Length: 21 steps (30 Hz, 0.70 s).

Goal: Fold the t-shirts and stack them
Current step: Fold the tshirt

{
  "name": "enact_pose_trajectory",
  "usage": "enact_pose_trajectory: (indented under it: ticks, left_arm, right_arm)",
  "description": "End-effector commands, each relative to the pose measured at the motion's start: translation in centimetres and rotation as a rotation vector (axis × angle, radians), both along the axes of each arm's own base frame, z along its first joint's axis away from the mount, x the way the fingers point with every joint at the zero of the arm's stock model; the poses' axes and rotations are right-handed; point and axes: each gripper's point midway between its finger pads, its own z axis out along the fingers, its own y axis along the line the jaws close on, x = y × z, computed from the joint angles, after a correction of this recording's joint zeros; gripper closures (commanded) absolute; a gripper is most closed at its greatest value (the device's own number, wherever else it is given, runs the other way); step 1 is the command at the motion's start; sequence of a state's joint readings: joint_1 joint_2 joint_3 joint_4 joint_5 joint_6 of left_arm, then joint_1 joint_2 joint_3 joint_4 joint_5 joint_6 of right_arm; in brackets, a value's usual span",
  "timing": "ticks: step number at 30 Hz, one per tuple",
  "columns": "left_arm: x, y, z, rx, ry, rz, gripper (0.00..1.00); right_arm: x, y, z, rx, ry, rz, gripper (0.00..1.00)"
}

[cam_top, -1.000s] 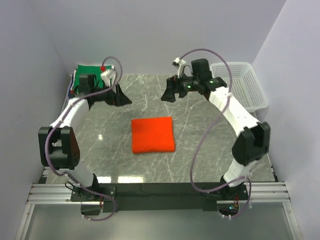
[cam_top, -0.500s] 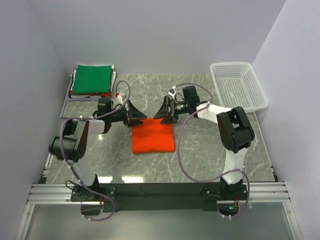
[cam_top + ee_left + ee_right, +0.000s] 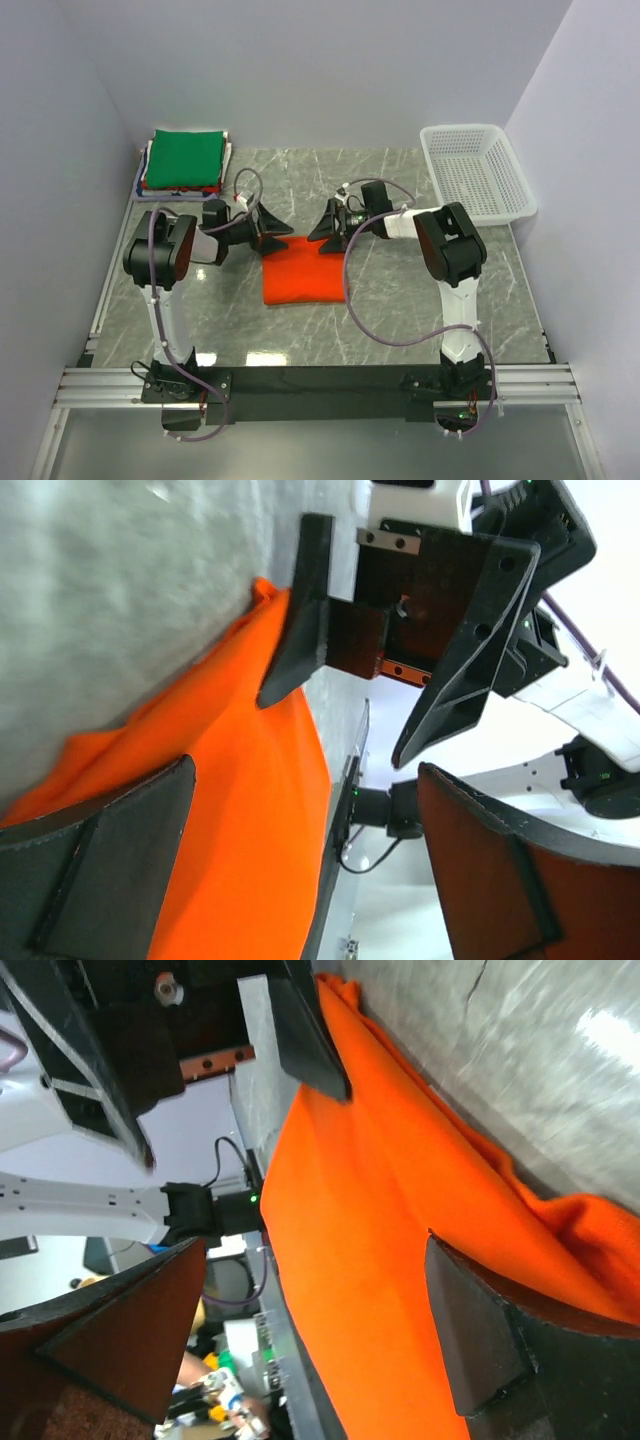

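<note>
Top view bright, even, sharp; soft glare on table (image 3: 400, 320) at 7 o'clock. Wrist views blurred, backgrounds overexposed.

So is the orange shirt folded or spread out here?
Folded: the orange shirt lies as a compact square, no sleeves showing.

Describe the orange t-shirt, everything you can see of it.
The orange t-shirt is bright, plain soft cloth, folded into a roughly square pad lying flat in the middle of the table, its far edge slightly rumpled. The left gripper and right gripper sit open at its two far corners, straddling the edge; nothing is clamped yet. No sleeves, collar or print show.
</note>
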<state>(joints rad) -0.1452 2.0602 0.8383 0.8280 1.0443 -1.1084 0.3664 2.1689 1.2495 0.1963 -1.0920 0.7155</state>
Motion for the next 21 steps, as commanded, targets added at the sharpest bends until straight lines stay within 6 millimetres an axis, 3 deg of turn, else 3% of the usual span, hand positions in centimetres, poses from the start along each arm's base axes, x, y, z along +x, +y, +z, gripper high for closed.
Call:
enact_pose_trajectory:
  ticks: [1,3,5,6,8,9,10,11,13,15,20,21]
  left_arm:
    - [1.7,2.7,-1.8,0.08,-0.021,0.069,0.01]
    - [1.9,3.2,-1.2,0.101,-0.067,0.057,0.01]
    - [1.4,3.0,0.4,0.088,-0.097,0.019,0.01]
    - [0.8,2.6,3.0,0.07,-0.162,-0.017,0.0]
    - [-0.3,2.1,5.0,0.075,-0.211,-0.045,0.01]
    - [-1.3,1.4,7.4,0.065,-0.27,-0.07,0.01]
    - [-2.3,1.1,7.6,0.061,-0.267,-0.084,0.0]
    - [-3.1,0.7,8.5,0.052,-0.27,-0.096,0.01]
    - [-4.9,-0.2,7.7,0.04,-0.21,-0.114,0.01]
    - [-5.6,-0.9,7.7,0.004,-0.154,-0.116,0.01]
    - [-5.7,-0.9,4.2,0.008,-0.013,-0.093,0.01]
    - [-6.0,-0.9,2.5,0.024,0.04,-0.094,0.01]
  right_arm:
    - [1.8,-1.6,-1.9,-0.072,-0.053,-0.055,0.04]
    - [1.6,-1.9,-1.2,-0.062,-0.053,-0.053,0.05]
    - [0.8,-1.5,1.5,-0.023,-0.075,-0.032,0.06]
    - [0.5,-1.4,3.0,-0.004,-0.104,-0.029,0.06]
    - [-1.3,-0.8,7.1,0.034,-0.165,-0.024,0.05]
    - [-1.8,-0.6,8.3,0.055,-0.194,-0.022,0.05]
    - [-2.6,-0.5,9.8,0.077,-0.22,-0.018,0.05]
    - [-3.8,-0.2,9.6,0.083,-0.169,-0.015,0.05]
    - [-4.5,-0.1,9.8,0.105,-0.131,-0.023,0.04]
    - [-5.5,-0.3,8.4,0.111,-0.065,-0.039,0.03]
    - [-6.8,0.2,4.7,0.098,0.037,-0.031,0.04]
    - [-6.9,0.3,4.1,0.088,0.045,-0.028,0.05]
